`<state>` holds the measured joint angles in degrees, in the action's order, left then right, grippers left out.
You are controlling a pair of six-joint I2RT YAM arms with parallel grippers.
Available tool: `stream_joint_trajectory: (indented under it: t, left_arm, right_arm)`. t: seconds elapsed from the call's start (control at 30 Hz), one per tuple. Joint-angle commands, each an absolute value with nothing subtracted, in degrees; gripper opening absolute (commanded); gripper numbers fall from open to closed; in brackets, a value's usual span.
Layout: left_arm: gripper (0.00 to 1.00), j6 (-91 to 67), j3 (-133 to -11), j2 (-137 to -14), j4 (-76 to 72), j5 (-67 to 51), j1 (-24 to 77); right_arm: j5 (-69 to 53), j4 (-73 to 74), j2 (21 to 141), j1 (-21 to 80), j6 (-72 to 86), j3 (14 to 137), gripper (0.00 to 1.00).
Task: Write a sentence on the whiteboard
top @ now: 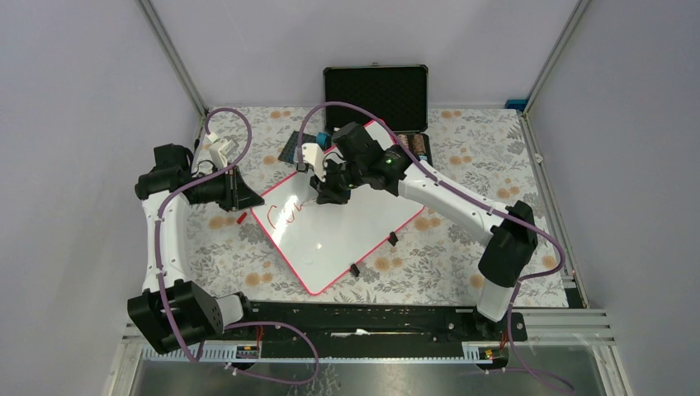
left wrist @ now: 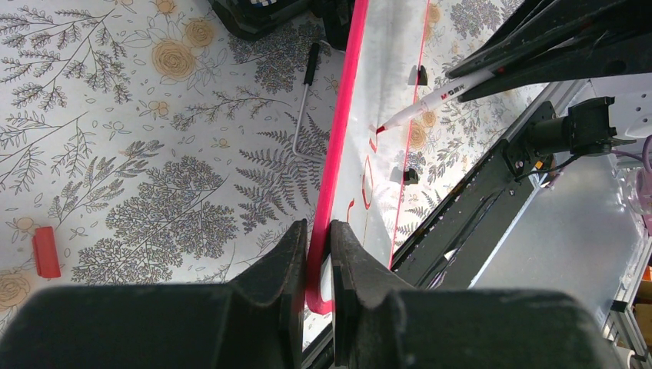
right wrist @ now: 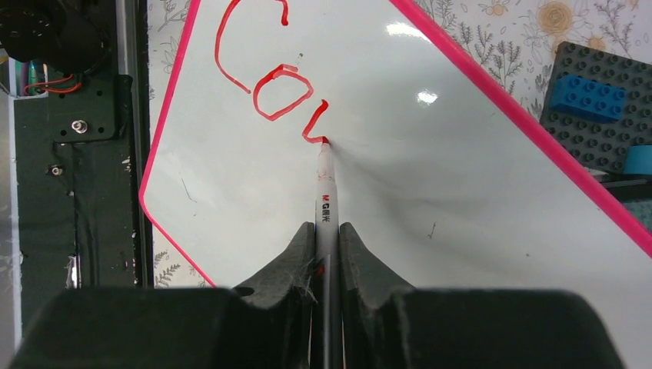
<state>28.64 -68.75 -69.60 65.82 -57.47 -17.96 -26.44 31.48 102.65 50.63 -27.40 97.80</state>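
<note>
The whiteboard (top: pixel 347 223) lies tilted on the floral table, white with a pink frame. Red letters "Cou" of the sentence (top: pixel 287 214) stand near its left corner; in the right wrist view they read "Co" plus a partial stroke (right wrist: pixel 265 73). My right gripper (right wrist: pixel 328 227) is shut on a white marker (right wrist: pixel 327 192), whose red tip touches the board (right wrist: pixel 430 184) at the last stroke. My left gripper (left wrist: pixel 318 227) is shut on the whiteboard's pink frame edge (left wrist: pixel 342 131), at its left corner (top: pixel 248 198). The marker also shows in the left wrist view (left wrist: pixel 434 100).
An open black case (top: pixel 376 95) stands at the back. A red marker cap (left wrist: pixel 46 251) lies on the table left of the board. A black-handled tool (left wrist: pixel 304 100) lies beside the frame. Dark building plates with blue bricks (right wrist: pixel 596 104) sit by the board's far edge. Two black clips (top: pixel 393 239) sit on its near edge.
</note>
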Motion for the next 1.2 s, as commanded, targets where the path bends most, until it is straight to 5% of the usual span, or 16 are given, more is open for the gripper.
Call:
stream_joint_trajectory:
  t: [0.0,1.17]
  left_arm:
    - [0.0,29.6,-68.2,-70.0,64.9,-57.6,-17.9]
    - [0.0,29.7,-68.2,-69.8,64.9,-57.6,-17.9]
  right_arm:
    - [-24.3,31.3,102.6,49.8,-28.4,101.2,0.0]
    - [-25.1,32.2,99.6,49.7,-29.0,95.3,0.0]
